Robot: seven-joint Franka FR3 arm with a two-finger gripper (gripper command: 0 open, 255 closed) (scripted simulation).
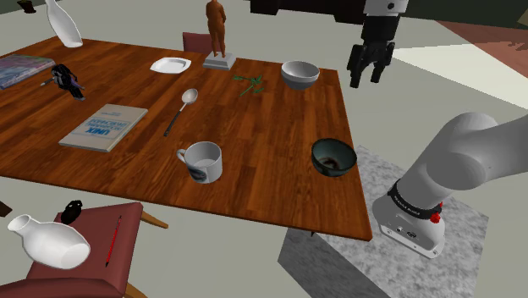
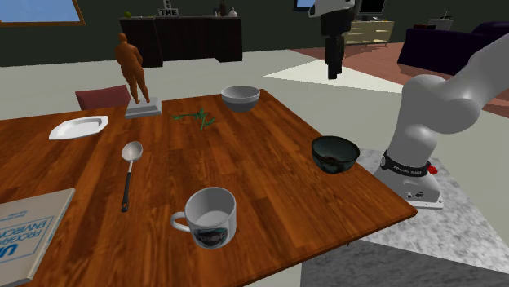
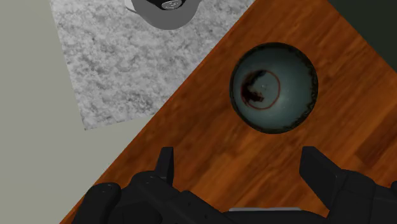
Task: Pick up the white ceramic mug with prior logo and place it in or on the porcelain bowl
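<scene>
We see the gripper (image 1: pixel 365 80) wide open, holding nothing, high over the table (image 1: pixel 271 127) edge, dark bowl (image 3: pixel 273 87) beneath, white mug (image 1: pixel 201 161) well apart.

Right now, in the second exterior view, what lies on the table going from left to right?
White plate → spoon → mug → dark bowl. The book, statue, green sprig and grey bowl overlap these sideways, so they are left out.
</scene>
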